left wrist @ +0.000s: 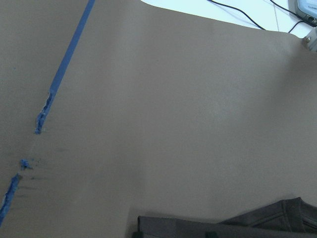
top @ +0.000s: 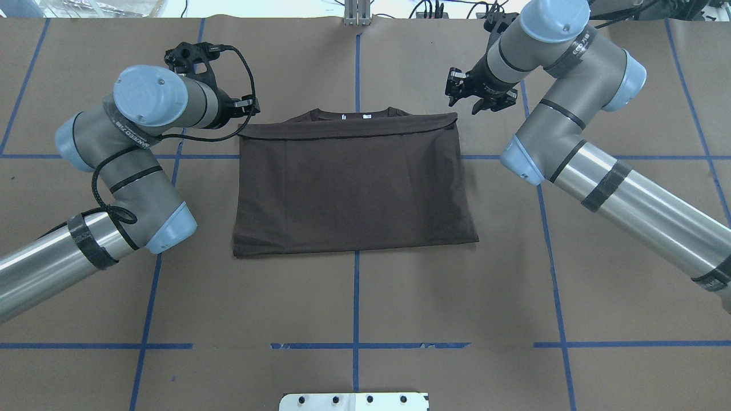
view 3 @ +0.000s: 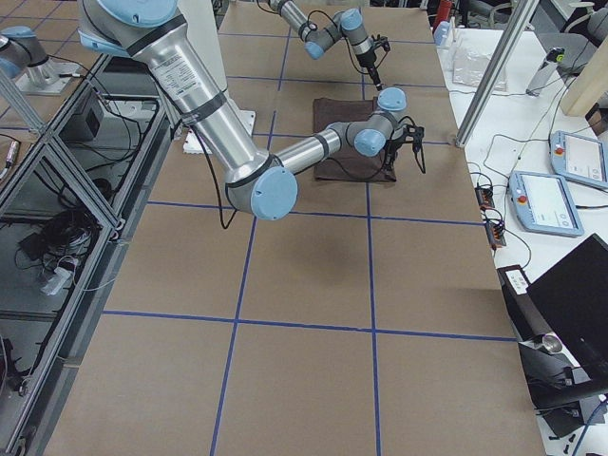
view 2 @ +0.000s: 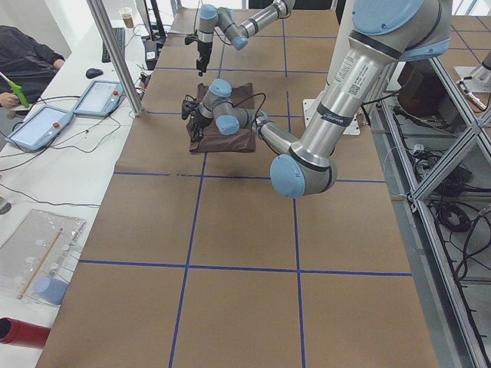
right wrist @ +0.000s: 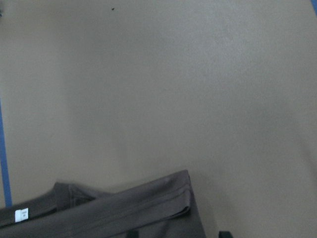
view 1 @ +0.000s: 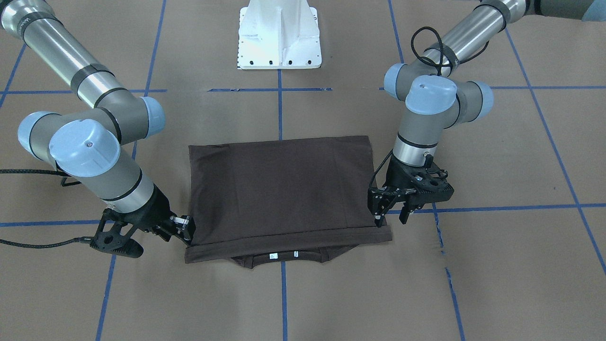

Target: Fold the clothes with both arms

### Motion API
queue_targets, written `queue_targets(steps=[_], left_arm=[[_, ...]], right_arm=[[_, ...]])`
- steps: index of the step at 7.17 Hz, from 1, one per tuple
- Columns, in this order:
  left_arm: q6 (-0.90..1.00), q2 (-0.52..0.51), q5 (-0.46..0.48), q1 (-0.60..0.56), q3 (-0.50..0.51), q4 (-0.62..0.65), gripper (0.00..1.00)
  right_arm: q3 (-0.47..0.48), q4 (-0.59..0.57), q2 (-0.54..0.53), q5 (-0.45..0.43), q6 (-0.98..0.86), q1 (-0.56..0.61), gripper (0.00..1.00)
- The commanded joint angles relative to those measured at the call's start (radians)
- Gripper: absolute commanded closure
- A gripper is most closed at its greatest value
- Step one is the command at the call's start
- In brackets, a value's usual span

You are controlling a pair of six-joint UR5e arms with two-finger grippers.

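Left tool point(view 1: 392, 217) first: spread apart, nothing held, raised above 1 end of the hem point(view 1: 331, 239), not touching it. Same at the right tool point(view 1: 186, 230): parted, empty, hovering above the other end. T-shirt point(view 1: 279, 184) flat on the counter point(view 1: 497, 265), folded in 2, hem laid just short of the collar point(view 1: 284, 260). Danger from here, at a guess: come in low and could snag that top layer, dragging the fold askew; pinch only 1 layer next and would peel it open.
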Motion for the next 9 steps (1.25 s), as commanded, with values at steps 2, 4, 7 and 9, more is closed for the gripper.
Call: queue_targets(steps=[2,4,7,9], left_arm=[[-0.01,0.0,-0.067,-0.002,-0.056,0.013,0.0],[-0.03,0.005,-0.064,0.0,-0.076,0.013,0.0],[-0.03,0.006,-0.064,-0.002,-0.084,0.013,0.0],[-0.028,0.009,-0.064,-0.002,-0.083,0.013,0.0]], right_arm=[[0.31,0.0,-0.249,-0.026,0.109,-0.138,0.01],[0.405,0.0,-0.36,-0.103,0.116,-0.255,0.01],[0.371,-0.002,-0.348,-0.117,0.116,-0.294,0.34],[0.373,0.001,-0.347,-0.115,0.1,-0.286,1.0]])
